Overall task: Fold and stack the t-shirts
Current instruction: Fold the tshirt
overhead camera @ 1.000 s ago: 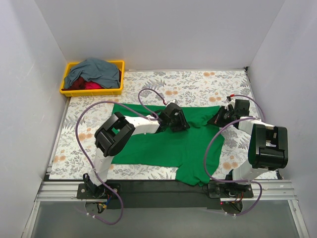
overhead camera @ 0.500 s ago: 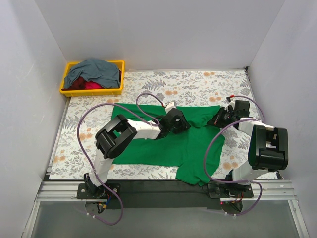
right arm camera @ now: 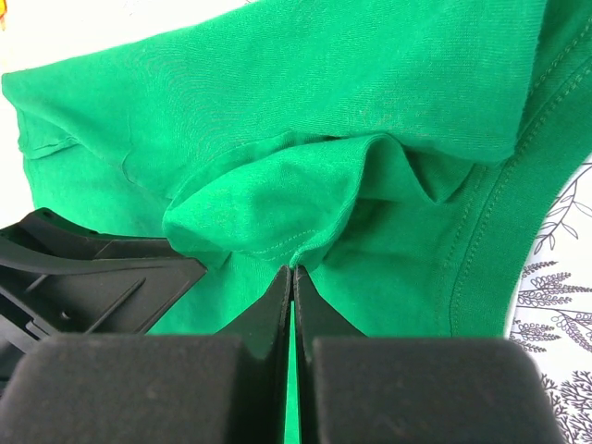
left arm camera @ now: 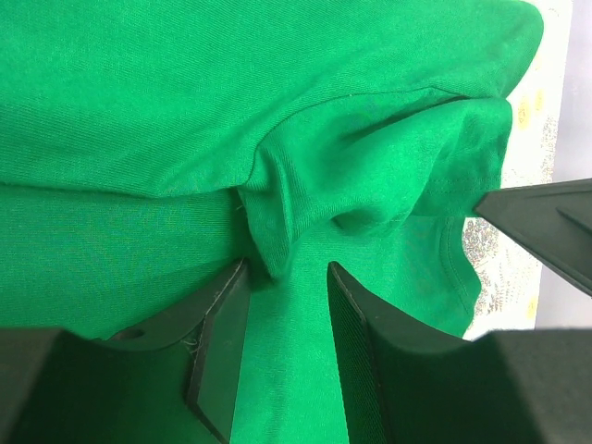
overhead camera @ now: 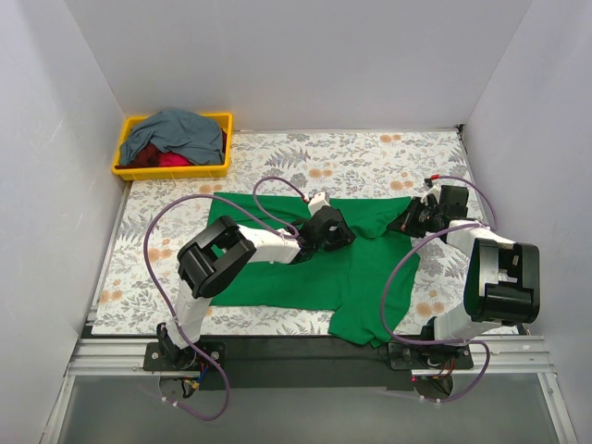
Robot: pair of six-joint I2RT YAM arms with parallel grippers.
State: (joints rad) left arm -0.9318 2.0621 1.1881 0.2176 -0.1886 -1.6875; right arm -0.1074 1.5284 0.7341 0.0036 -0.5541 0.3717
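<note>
Right wrist: right pincer (right arm camera: 293, 273) clamps green t-shirt (right arm camera: 277, 120); left pincer (left arm camera: 288, 277) seemingly part-open.

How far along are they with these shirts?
Barely started. Only the green t-shirt's far side is folded over; nothing is stacked. The green t-shirt lies on the table; the right gripper pinches its cloth, the left gripper sits open over a pucker. The grey-blue t-shirt and red t-shirt wait in the yellow bin.
</note>
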